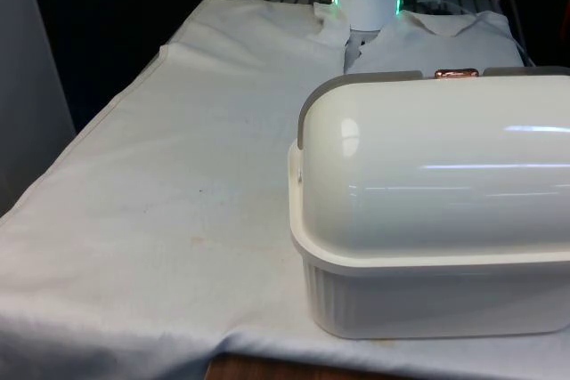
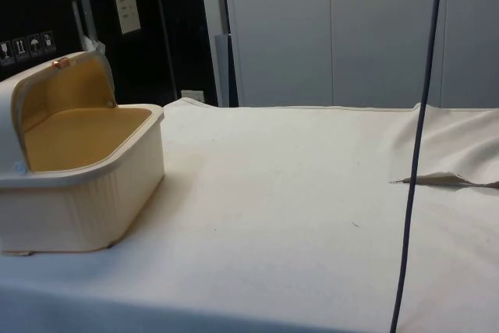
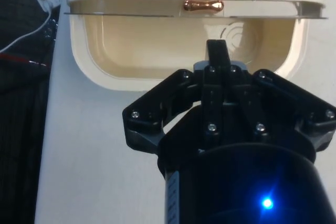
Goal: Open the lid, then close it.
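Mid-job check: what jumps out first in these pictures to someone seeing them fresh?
The big cream bread box on the white cloth, at the front view's right, draws the eye. Its rounded lid is rolled back, baring the tan, empty inside. In the wrist view the black gripper hangs before the opening, below the lid's small copper handle.

Front view: low across the worktop [image 1: 160, 211], close behind the bread box [image 1: 427, 220], facing the arm's base. Side view: from the worktop's edge, farther off, looking into the same box's open mouth. Wrist view: above the gripper [image 3: 217, 56], facing that opening and copper handle [image 3: 203, 6].
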Robot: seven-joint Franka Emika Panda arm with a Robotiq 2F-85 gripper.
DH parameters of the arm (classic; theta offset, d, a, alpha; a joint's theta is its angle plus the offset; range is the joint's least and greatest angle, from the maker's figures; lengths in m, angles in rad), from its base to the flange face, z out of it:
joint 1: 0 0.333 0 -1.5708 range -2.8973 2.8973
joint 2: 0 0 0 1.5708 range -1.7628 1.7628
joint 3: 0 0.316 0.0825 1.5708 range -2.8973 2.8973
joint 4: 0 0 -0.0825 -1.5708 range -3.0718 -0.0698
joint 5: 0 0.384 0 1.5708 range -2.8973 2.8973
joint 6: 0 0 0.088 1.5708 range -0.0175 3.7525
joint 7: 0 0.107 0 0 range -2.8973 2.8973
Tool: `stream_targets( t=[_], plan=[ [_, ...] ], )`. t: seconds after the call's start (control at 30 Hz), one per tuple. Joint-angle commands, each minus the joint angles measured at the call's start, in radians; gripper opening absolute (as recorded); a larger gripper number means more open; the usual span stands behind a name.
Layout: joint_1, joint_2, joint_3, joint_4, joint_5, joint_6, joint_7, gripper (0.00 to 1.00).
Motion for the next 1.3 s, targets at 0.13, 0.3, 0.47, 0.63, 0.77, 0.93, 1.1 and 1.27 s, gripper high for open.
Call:
stream_targets(
  t=[0.13,0.3,0.47,0.63,0.77,0.93,1.1,1.27],
  plan=[
    [0.001,0.004,0.001,0.003,0.001,-0.013,0.001,0.06],
    [0.001,0.004,0.001,0.002,0.0,-0.013,0.002,0.28],
    [0.001,0.004,0.001,0.002,-0.001,-0.014,0.004,0.56],
    [0.001,0.004,0.001,0.002,-0.001,-0.013,0.004,0.8],
    [0.001,0.004,0.002,0.001,0.0,-0.01,0.001,0.99],
    [0.001,0.023,0.004,0.023,0.001,-0.015,0.003,1.0],
    [0.001,0.045,0.005,0.05,0.002,-0.017,0.0,1.0],
    [-0.001,0.077,0.005,0.09,0.003,-0.018,-0.001,1.0]
  ],
)
